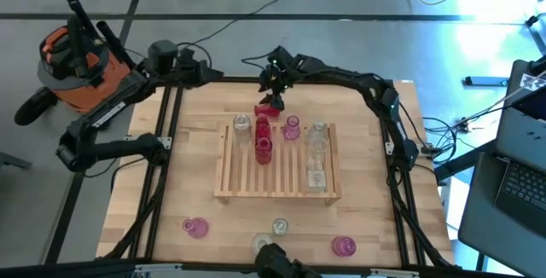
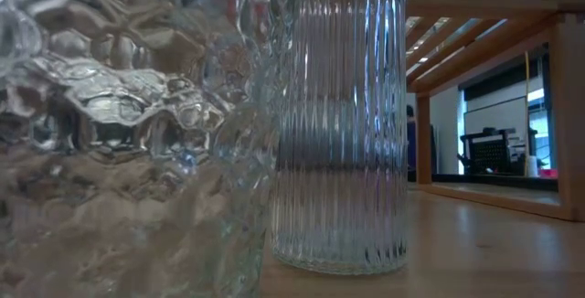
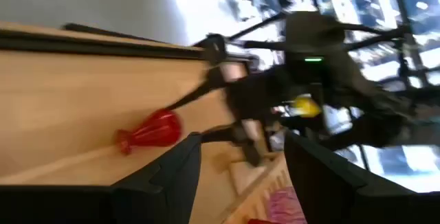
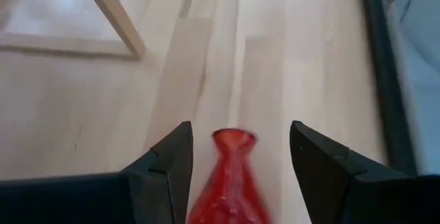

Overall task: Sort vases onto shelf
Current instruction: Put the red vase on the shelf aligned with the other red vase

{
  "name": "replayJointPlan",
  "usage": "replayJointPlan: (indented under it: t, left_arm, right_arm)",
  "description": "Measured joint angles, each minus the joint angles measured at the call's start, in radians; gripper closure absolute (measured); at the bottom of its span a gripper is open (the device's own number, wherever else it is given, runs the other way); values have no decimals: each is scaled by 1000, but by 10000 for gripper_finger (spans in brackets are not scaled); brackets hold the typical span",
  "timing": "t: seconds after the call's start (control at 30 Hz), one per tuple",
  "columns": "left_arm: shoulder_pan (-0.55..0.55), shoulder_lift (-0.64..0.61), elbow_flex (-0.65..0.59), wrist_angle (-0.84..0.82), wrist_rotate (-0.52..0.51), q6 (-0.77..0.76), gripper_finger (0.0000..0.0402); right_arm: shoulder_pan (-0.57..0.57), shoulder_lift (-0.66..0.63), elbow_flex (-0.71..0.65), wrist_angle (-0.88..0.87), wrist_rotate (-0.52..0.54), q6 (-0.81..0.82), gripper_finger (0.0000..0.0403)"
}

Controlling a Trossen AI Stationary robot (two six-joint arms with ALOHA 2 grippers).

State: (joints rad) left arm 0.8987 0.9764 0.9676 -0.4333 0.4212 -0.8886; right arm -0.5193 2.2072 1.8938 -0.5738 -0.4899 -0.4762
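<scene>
Right gripper [image 4: 240, 162] over the table's far edge, just beyond the shelf [image 1: 277, 191]; dark angular fingers gripping a red vase [image 4: 230, 183] between them, rim pointing away, glossy bulb and narrow neck. Clamped. Bare pale plank table [image 4: 82, 100] stretches ahead. Left gripper [image 3: 240, 172] near the same far edge, fingers parted, empty. Shelf: pale wooden slats, framed; clear, pink and red vases upright on its far half, near half free but for a clear one at right. Four more vases along the near table edge, the middle two close together. Dimpled and ribbed clear vases fill much of the low view.
</scene>
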Motion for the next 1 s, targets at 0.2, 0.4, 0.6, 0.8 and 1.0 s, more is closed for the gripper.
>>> replayJointPlan:
  t: [0.2, 0.4, 0.6, 0.8, 1.0]
  left_arm:
    - [2, 60, 0, 171, 87, -50, 200]
    - [6, 65, 0, 202, 90, -65, 200]
    - [6, 63, 0, 206, 91, -68, 200]
    - [6, 63, 0, 207, 91, -70, 200]
    - [6, 63, 0, 210, 90, -71, 200]
  right_arm:
    - [26, 56, 15, -40, 90, -56, 216]
    - [35, 51, 19, -115, 87, -35, 229]
    - [65, 57, 17, -253, 99, -91, 229]
    - [104, 62, 9, -266, 142, -109, 229]
    - [107, 64, 9, -263, 173, -100, 228]
